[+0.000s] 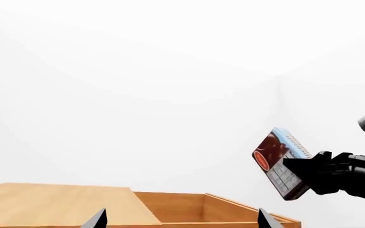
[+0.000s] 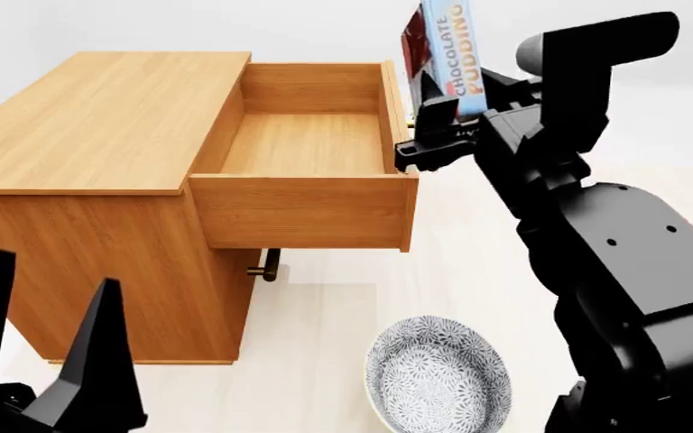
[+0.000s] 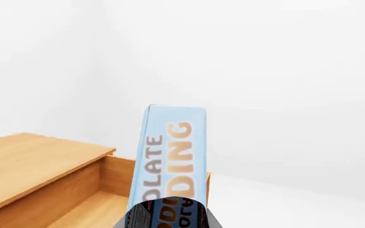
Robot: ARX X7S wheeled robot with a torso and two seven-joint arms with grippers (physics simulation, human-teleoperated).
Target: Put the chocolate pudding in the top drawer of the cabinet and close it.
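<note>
Chocolate pudding point(image 2: 446, 50) held upright in right fingers point(image 2: 438, 113) beside open top drawer point(image 2: 302, 209).

Chocolate pudding point(image 2: 453, 45) box: "CHOCOLATE PUDDING" on blue edge; wrist view shows only "LATE", "DING".

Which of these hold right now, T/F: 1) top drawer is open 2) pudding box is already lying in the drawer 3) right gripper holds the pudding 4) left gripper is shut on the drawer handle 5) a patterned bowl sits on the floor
1) The top drawer is open. True; it is pulled out of the cabinet and looks empty.
2) The chocolate pudding lies in the drawer. False; it is held in the air near the drawer's right side wall.
3) The right gripper holds the pudding. True.
4) The left gripper is shut on the handle. False; it is open and holds nothing.
5) A patterned bowl sits on the floor. True.
</note>
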